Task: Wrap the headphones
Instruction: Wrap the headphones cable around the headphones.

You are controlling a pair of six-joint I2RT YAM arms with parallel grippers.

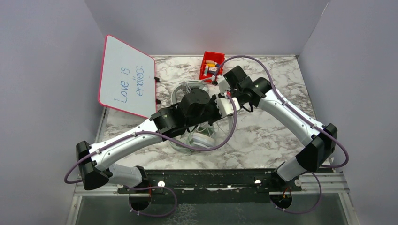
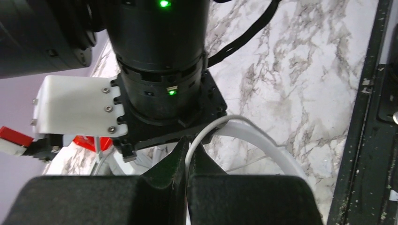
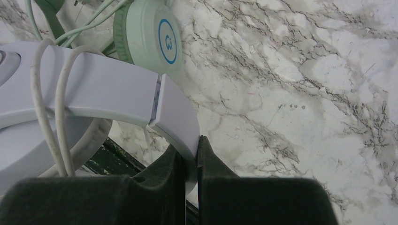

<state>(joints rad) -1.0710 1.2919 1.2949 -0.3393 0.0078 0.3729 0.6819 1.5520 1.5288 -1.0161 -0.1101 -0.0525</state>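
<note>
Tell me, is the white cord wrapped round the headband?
Partly: two loops of cord cross the white headband pinched by the right gripper; the left gripper pinches more cord.

Soft, even light from above; faint shadows under the arms (image 1: 131,140). The left fingers (image 2: 169,180) are near-black and blurred, the cable (image 2: 196,141) between them glaring white, a green lamp (image 2: 164,3) glowing above them. Beyond the right fingers (image 3: 213,164), also blurred, the marble (image 3: 305,93) is bright and sharp; the band (image 3: 108,89) between them looks washed out.
</note>
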